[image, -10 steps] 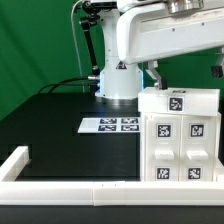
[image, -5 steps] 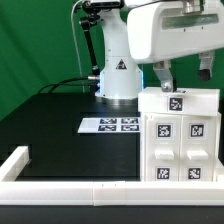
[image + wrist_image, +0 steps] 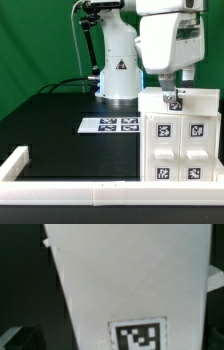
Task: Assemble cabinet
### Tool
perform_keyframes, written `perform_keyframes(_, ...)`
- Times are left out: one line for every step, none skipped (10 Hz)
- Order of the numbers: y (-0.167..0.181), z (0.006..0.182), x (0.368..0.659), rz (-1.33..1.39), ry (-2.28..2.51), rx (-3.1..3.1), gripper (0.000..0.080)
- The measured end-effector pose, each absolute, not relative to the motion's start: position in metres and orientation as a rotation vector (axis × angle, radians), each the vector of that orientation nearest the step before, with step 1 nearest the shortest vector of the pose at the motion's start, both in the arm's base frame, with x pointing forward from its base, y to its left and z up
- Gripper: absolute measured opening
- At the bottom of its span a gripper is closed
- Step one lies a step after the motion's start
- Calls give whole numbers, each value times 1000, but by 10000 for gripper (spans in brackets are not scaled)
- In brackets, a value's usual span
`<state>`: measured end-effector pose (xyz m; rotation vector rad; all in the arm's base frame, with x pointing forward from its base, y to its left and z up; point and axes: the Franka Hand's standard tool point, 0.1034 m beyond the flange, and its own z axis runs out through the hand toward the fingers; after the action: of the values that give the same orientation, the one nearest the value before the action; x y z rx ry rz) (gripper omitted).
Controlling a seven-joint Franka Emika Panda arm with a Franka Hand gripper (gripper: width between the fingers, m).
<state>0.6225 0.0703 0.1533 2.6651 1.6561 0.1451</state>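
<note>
The cabinet (image 3: 180,135) is a white boxy unit at the exterior view's right, with several black-and-white tags on its front and one on its top. My gripper (image 3: 172,92) hangs straight down over the cabinet's top near that top tag, with its fingers apart and nothing held. The wrist view is filled by the cabinet's white top face (image 3: 120,274), with one tag (image 3: 137,335) on it. My fingertips are hardly visible there.
The marker board (image 3: 110,125) lies flat on the black table, to the left of the cabinet in the exterior view. A long white border rail (image 3: 60,188) runs along the front edge and turns up at the left. The arm's base (image 3: 118,80) stands behind.
The arm's hand has swung left, turned and come down, so the gripper now sits just over the cabinet's top tag. The cabinet has not moved.
</note>
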Motion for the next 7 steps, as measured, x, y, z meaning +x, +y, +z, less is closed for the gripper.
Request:
perform_keyframes(70, 151, 622, 139, 1657, 2666, 673)
perform_keyframes(70, 151, 622, 140, 1657, 2666, 673)
perform_keyframes(70, 151, 622, 140, 1654, 2667, 555)
perform_keyframes(69, 151, 622, 140, 1651, 2669, 558)
perform_keyframes(69, 151, 622, 140, 1615, 2692, 558)
perform_keyframes(69, 151, 622, 140, 1604, 2699, 558)
perform_keyframes(69, 151, 622, 141, 1552, 2731, 558)
